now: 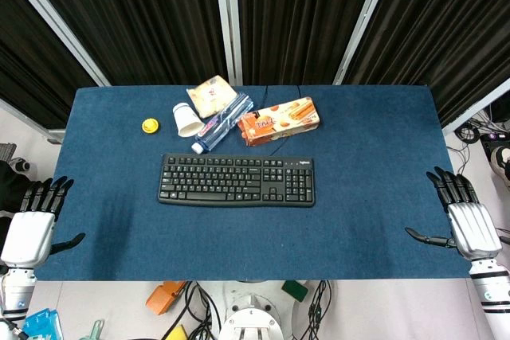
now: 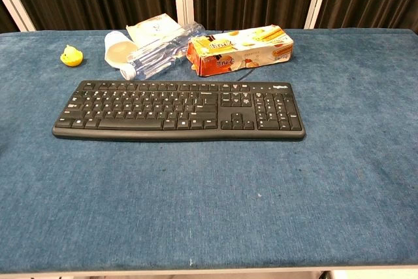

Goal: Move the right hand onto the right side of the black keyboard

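A black keyboard point(image 1: 237, 180) lies flat in the middle of the blue table, also seen in the chest view point(image 2: 179, 110); its number pad is at the right end. My right hand point(image 1: 464, 220) hovers at the table's right front edge, fingers spread, holding nothing, far to the right of the keyboard. My left hand point(image 1: 33, 224) sits at the left front edge, fingers apart and empty. Neither hand shows in the chest view.
Behind the keyboard lie an orange biscuit box point(image 1: 280, 120), a plastic water bottle point(image 1: 222, 123), a white paper cup point(image 1: 186, 119), a snack packet point(image 1: 211, 95) and a small yellow toy point(image 1: 150, 125). The blue table cloth point(image 1: 374, 173) lies bare between the keyboard and my right hand.
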Available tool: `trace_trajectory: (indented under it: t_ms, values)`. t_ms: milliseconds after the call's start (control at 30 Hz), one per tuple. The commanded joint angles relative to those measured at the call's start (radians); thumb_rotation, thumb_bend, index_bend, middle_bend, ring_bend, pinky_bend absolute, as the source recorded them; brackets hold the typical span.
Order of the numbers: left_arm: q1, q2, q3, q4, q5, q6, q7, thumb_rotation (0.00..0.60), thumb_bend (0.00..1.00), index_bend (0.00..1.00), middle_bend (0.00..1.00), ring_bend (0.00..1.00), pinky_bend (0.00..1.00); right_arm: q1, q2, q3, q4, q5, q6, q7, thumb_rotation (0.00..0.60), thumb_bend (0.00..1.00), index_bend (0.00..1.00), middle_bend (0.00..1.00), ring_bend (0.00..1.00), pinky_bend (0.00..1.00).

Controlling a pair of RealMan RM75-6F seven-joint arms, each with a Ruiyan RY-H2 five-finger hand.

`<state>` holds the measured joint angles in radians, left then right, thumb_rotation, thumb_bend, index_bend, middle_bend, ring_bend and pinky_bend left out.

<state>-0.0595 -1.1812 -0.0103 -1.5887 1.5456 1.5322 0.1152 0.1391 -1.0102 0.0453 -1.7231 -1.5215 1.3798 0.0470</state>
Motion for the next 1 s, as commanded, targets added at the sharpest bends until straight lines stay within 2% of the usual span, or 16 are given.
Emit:
trace_trajectory:
  t_ms: [33,300,500,533,600,667,700,733,800,867,933,1000]
  values:
    - [0.000,0.000,0.000,0.000,0.001,-0.001,-0.002,0.600,0.04,0.08,0.06,0.02,0.00,0.006,0.000,0.001,-0.004,0.004,-0.010,-0.005,0.341,0.20,0.00,0.00,0.00,0.00]
    - [-0.001,0.002,0.001,-0.005,0.012,0.002,0.003,0.600,0.04,0.08,0.06,0.02,0.00,0.030,-0.004,0.005,-0.011,-0.010,-0.032,-0.017,0.342,0.20,0.00,0.00,0.00,0.02]
    - [-0.006,0.003,0.000,-0.009,0.019,-0.001,0.006,0.600,0.04,0.08,0.06,0.02,0.00,0.114,-0.025,0.022,-0.062,-0.034,-0.127,-0.102,0.342,0.21,0.00,0.01,0.00,0.15]
    - [-0.007,0.004,0.001,-0.009,0.020,-0.001,0.007,0.600,0.04,0.08,0.06,0.02,0.00,0.132,-0.030,0.028,-0.073,-0.032,-0.149,-0.123,0.342,0.23,0.00,0.03,0.00,0.17]
    - [-0.008,0.004,0.000,-0.010,0.021,-0.002,0.009,0.600,0.04,0.08,0.06,0.02,0.00,0.171,-0.044,0.040,-0.099,-0.023,-0.197,-0.173,0.338,0.33,0.00,0.10,0.06,0.27]
    - [-0.007,0.005,0.000,-0.010,0.021,0.000,0.008,0.600,0.04,0.08,0.06,0.02,0.00,0.220,-0.063,0.056,-0.134,0.003,-0.264,-0.240,0.404,0.54,0.00,0.25,0.26,0.50]
    - [-0.006,0.006,0.000,-0.007,0.019,0.001,0.008,0.600,0.04,0.08,0.06,0.02,0.00,0.252,-0.076,0.064,-0.154,0.025,-0.311,-0.269,0.433,0.60,0.00,0.30,0.34,0.58]
    - [-0.005,0.006,0.001,-0.006,0.019,0.001,0.007,0.600,0.04,0.08,0.06,0.02,0.00,0.278,-0.086,0.072,-0.164,0.044,-0.348,-0.289,0.483,0.71,0.00,0.39,0.47,0.69]
    - [-0.004,0.006,0.001,-0.001,0.016,-0.001,0.004,0.600,0.04,0.08,0.06,0.02,0.00,0.341,-0.113,0.093,-0.174,0.101,-0.433,-0.334,0.484,0.83,0.01,0.51,0.65,0.82]
    - [-0.002,0.006,0.002,0.003,0.013,-0.001,0.000,0.600,0.04,0.08,0.06,0.02,0.00,0.394,-0.143,0.115,-0.168,0.163,-0.494,-0.375,0.476,0.92,0.06,0.67,0.81,0.93]
    - [-0.001,0.006,0.002,0.010,0.012,-0.001,-0.005,0.600,0.04,0.08,0.06,0.02,0.00,0.452,-0.181,0.136,-0.154,0.243,-0.550,-0.429,0.462,0.98,0.14,0.81,0.93,0.99]
    - [0.001,0.006,0.004,0.017,0.011,-0.001,-0.010,0.600,0.04,0.08,0.06,0.02,0.00,0.501,-0.222,0.148,-0.134,0.317,-0.580,-0.485,0.442,1.00,0.22,0.89,0.99,1.00]
